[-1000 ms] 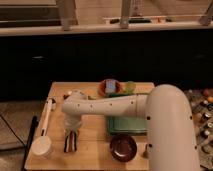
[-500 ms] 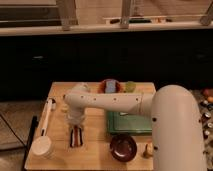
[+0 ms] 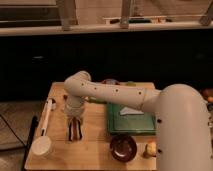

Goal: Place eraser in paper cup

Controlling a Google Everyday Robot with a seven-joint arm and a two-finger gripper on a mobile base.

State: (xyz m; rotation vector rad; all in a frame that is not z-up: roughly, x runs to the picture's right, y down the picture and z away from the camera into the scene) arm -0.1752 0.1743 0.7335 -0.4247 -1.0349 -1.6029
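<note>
Currently, the closed fingers of the gripper (image 3: 75, 120) clamp the upper end of the flat, oblong, dark-red-white striped eraser (image 3: 75, 132) over the smooth wooden table (image 3: 95, 150). The small, tapered white paper cup (image 3: 42, 146) stands near, lower left, apart from the eraser.

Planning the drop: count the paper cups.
1: the paper cup, near-left corner of the table, apart from the claw down at the eraser. Others may hide behind the arm.
</note>
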